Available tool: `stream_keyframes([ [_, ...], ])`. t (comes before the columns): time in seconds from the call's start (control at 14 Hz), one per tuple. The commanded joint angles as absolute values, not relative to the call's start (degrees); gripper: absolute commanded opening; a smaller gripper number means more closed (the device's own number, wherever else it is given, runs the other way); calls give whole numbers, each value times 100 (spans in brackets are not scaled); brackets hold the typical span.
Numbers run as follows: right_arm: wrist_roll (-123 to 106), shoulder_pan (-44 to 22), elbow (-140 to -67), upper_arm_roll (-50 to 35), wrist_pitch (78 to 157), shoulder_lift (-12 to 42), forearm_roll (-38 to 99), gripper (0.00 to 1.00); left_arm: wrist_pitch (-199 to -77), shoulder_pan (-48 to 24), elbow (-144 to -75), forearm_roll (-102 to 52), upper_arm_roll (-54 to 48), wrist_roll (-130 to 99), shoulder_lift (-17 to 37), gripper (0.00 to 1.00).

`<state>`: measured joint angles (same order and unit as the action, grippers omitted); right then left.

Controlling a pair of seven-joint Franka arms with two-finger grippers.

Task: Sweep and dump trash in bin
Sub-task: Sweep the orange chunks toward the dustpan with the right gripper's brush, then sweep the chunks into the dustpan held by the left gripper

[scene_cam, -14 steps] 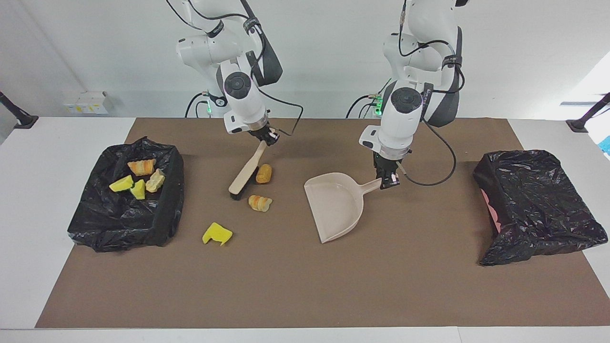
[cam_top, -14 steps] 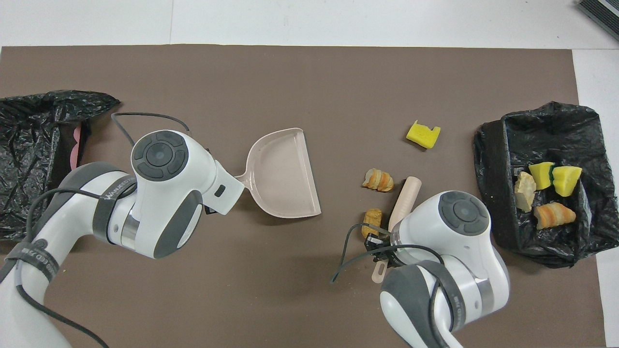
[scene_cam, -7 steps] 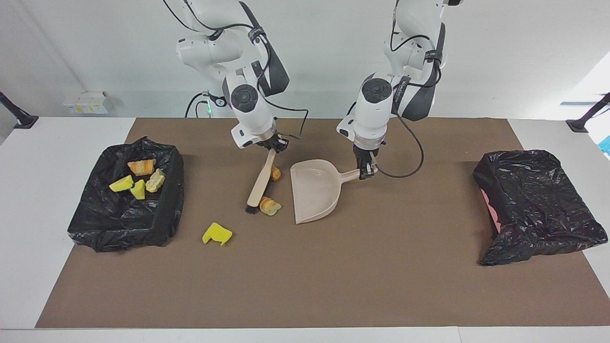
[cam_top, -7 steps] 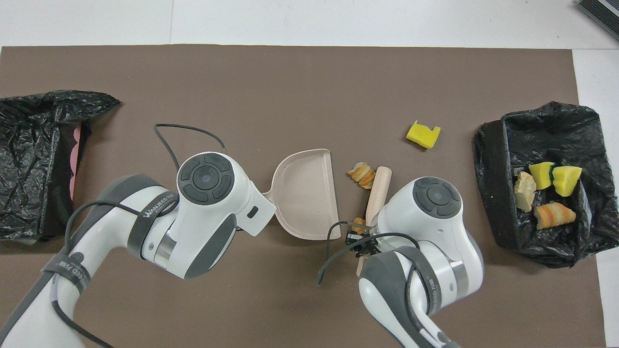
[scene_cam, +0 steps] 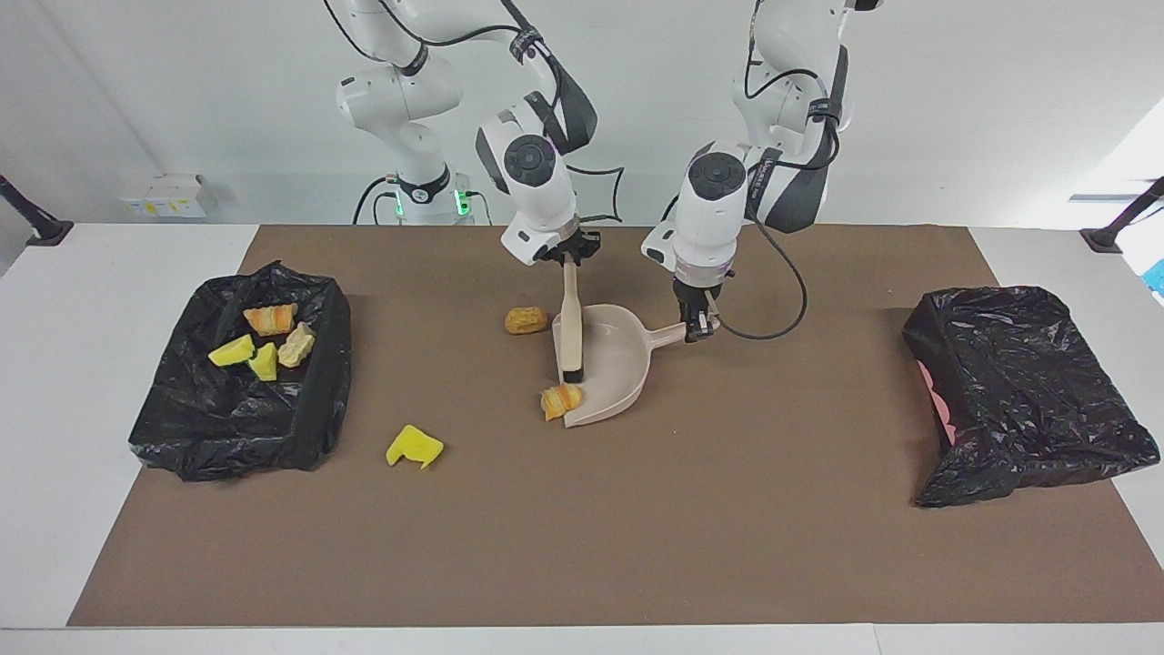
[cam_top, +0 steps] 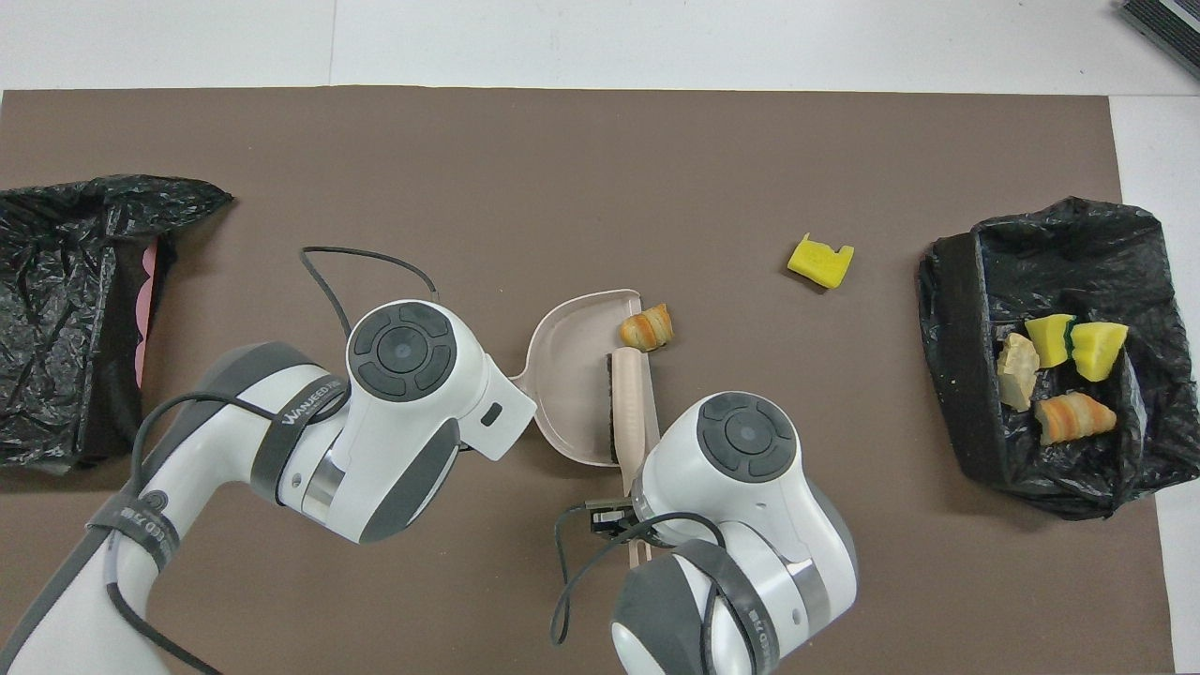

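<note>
My right gripper (scene_cam: 567, 258) is shut on the handle of a beige brush (scene_cam: 571, 327). The brush's dark bristles rest just inside the open lip of the beige dustpan (scene_cam: 611, 359). My left gripper (scene_cam: 698, 329) is shut on the dustpan's handle. An orange striped croissant piece (scene_cam: 561, 400) lies at the pan's lip, at the corner farther from the robots; it also shows in the overhead view (cam_top: 647, 328). A brown roll (scene_cam: 526, 319) lies on the mat beside the pan, toward the right arm's end. A yellow wedge (scene_cam: 414, 448) lies farther out. Several pieces (scene_cam: 264, 341) sit in the black-lined bin (scene_cam: 227, 437).
A second black-bagged bin (scene_cam: 1018, 391) stands at the left arm's end of the brown mat (scene_cam: 582, 546). In the overhead view the right arm's wrist (cam_top: 741, 469) covers the brown roll, and the brush (cam_top: 628, 403) lies along the dustpan's lip (cam_top: 572, 375).
The right gripper swept the brush toward the left arm's end, pushing the croissant piece to the dustpan's lip. The brown roll stayed on the mat. The dustpan moved toward the brush earlier.
</note>
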<state>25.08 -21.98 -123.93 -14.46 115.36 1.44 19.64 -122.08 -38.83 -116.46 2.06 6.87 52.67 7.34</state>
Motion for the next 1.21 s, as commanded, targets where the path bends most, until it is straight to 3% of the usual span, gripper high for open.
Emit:
stream_keyframes([
  [0.0, 2206, -2118, -11981, -1441, 11260, 141, 2145, 0, -12436, -3990, -11883, 229, 747, 5168, 571, 0],
  [0.14, 2276, -2057, -11804, -1424, 10725, -51, 2083, 0, -12437, -3955, -11883, 229, 747, 5177, 580, 0],
  [0.36, 2617, -1777, -12171, -1371, 10222, -517, 1847, 0, -12436, -3815, -11953, 229, 747, 5308, 554, 0],
  [0.64, 3977, -1652, -12620, -1380, 10213, -861, 959, 0, -12568, -3595, -12102, 229, 747, 5818, 519, 0],
  [0.93, 4868, -1564, -13295, -1424, 10256, -1238, 1063, 0, -12727, -3638, -12348, 62, 747, 5818, 405, 0],
  [1.14, 5150, -1861, -13842, -1433, 10642, -1345, 1317, 0, -12692, -3770, -12577, 62, 738, 5879, 238, 0],
])
